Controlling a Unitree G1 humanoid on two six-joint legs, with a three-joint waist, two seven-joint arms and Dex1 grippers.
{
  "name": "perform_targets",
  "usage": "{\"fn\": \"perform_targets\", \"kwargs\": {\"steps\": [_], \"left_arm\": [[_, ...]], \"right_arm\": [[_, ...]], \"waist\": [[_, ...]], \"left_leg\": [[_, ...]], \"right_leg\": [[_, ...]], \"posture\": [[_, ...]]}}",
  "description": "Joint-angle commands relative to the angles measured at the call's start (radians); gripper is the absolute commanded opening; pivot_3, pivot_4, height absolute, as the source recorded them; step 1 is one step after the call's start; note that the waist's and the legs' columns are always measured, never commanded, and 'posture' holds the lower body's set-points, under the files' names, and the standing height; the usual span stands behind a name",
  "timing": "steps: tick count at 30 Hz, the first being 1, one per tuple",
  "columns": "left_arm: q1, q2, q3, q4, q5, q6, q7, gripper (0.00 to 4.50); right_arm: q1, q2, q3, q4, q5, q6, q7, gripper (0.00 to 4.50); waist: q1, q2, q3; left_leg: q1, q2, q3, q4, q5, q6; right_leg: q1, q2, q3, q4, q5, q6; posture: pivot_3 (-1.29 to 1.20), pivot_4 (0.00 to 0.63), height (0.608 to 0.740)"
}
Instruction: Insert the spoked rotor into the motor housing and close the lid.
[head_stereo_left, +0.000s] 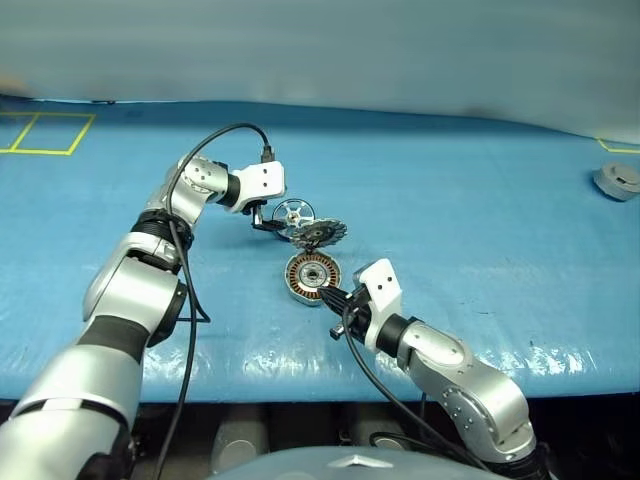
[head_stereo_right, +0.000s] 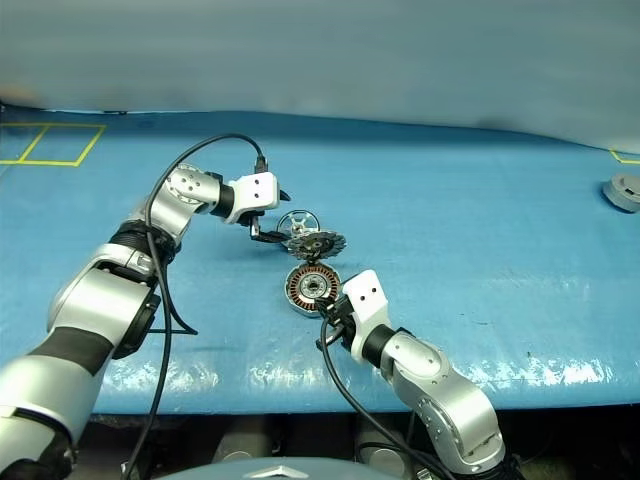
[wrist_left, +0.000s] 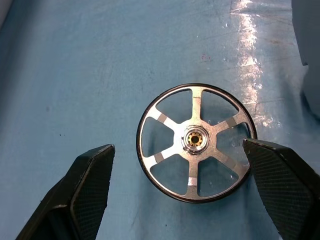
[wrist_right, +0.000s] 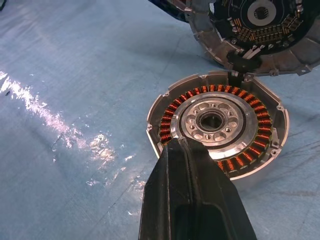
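Head view: the motor housing (head_stereo_left: 313, 277) lies open on the blue worktop (head_stereo_left: 480, 200), copper windings ringing a silver centre, no rotor inside. Its lid (head_stereo_left: 320, 234) stands tipped up at the far edge, the spoked rotor (head_stereo_left: 293, 212) just beyond.

Left wrist: the left gripper (wrist_left: 192, 185) spread wide, fingers either side of the rotor.

Right wrist: the right gripper (wrist_right: 186, 150) pinched shut, tips over the housing's near rim.

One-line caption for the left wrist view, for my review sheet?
Open left end effector straddling the spoked rotor, which lies flat on the blue table cover.
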Motion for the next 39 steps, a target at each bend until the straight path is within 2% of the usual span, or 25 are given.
{"fn": "perform_targets", "kwargs": {"steps": [1, 39], "left_arm": [[-0.034, -0.012, 0.039, 0.019, -0.008, -0.014, 0.006, 4.45], [-0.053, -0.064, 0.042, 0.107, 0.123, -0.002, 0.111, 4.45]], "right_arm": [[0.01, 0.017, 0.003, -0.019, -0.007, -0.037, -0.012, 0.0], [0.06, 0.052, 0.009, -0.035, -0.038, -0.067, -0.053, 0.0]], "waist": [[0.001, 0.0, 0.0], [0.0, 0.0, 0.0]], "left_leg": [[0.0, 0.0, 0.0, 0.0, 0.0, 0.0], [0.002, -0.001, 0.0, 0.005, 0.0, 0.0]], "right_leg": [[0.0, 0.0, 0.0, 0.0, 0.0, 0.0], [0.0, 0.0, 0.001, 0.008, 0.0, 0.0]], "posture": [[0.0, 0.15, 0.74], [0.0, 0.15, 0.74]]}}
